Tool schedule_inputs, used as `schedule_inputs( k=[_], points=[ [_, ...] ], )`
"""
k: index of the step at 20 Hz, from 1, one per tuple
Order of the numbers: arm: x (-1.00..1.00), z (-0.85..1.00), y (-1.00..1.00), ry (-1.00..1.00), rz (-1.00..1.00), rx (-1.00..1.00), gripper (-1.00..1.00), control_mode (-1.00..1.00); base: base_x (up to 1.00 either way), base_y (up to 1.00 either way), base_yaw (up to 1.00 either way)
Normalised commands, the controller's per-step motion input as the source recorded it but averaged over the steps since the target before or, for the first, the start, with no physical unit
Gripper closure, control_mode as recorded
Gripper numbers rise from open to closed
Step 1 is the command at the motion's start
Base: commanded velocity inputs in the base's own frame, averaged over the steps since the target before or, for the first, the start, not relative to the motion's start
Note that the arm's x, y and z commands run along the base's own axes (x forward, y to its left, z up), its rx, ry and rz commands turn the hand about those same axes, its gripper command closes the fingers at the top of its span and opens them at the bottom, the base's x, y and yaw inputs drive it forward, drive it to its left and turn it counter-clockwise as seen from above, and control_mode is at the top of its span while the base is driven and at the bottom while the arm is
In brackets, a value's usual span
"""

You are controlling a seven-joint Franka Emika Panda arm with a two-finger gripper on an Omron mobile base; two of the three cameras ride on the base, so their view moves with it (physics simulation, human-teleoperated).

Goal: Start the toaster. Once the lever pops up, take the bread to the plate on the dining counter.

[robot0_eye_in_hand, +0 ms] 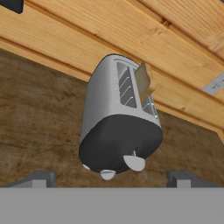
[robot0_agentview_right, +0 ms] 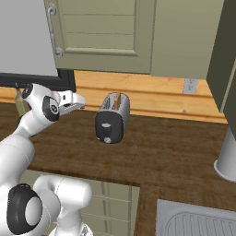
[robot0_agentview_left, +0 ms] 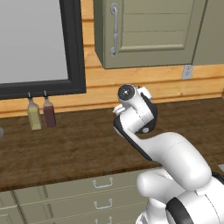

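The silver-grey toaster (robot0_agentview_right: pixel 112 118) stands on the dark wood worktop (robot0_agentview_right: pixel 166 152) near the plank wall, its black end panel facing me. The tan bread (robot0_agentview_right: pixel 120 99) sticks up out of one slot. In the hand view the toaster (robot0_eye_in_hand: pixel 118 118) looks tilted, with the bread (robot0_eye_in_hand: pixel 145 81) at its upper right. The lever (robot0_eye_in_hand: pixel 134 162) and a small white button (robot0_eye_in_hand: pixel 107 174) sit on the end panel. My gripper (robot0_eye_in_hand: pixel 110 177) is open, its fingers wide apart, a short way in front of the panel and touching nothing. From the right base view the gripper (robot0_agentview_right: pixel 77 101) hovers left of the toaster. The plate and the dining counter are out of view.
Two bottles (robot0_agentview_left: pixel 41 114) stand against the wall at the left under a black-framed window (robot0_agentview_left: pixel 74 48). Sage-green wall cabinets (robot0_agentview_right: pixel 106 32) hang above the toaster. A sink (robot0_agentview_right: pixel 198 221) lies at the front right, and a pale cylinder (robot0_agentview_right: pixel 228 159) stands at the right edge.
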Motion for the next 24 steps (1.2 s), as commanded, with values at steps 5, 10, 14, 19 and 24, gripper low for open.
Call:
schedule_inputs(
  k=[5,10,14,19,24],
  points=[
    [0.00,0.00,0.00,0.00,0.00,0.00,-1.00,-1.00,0.00,0.00,0.00],
    [0.00,0.00,0.00,0.00,0.00,0.00,-1.00,-1.00,0.00,0.00,0.00],
    [0.00,0.00,0.00,0.00,0.00,0.00,-1.00,-1.00,0.00,0.00,0.00],
    [0.00,0.00,0.00,0.00,0.00,0.00,-1.00,-1.00,0.00,0.00,0.00],
    [0.00,0.00,0.00,0.00,0.00,0.00,-1.00,-1.00,0.00,0.00,0.00]
  ],
)
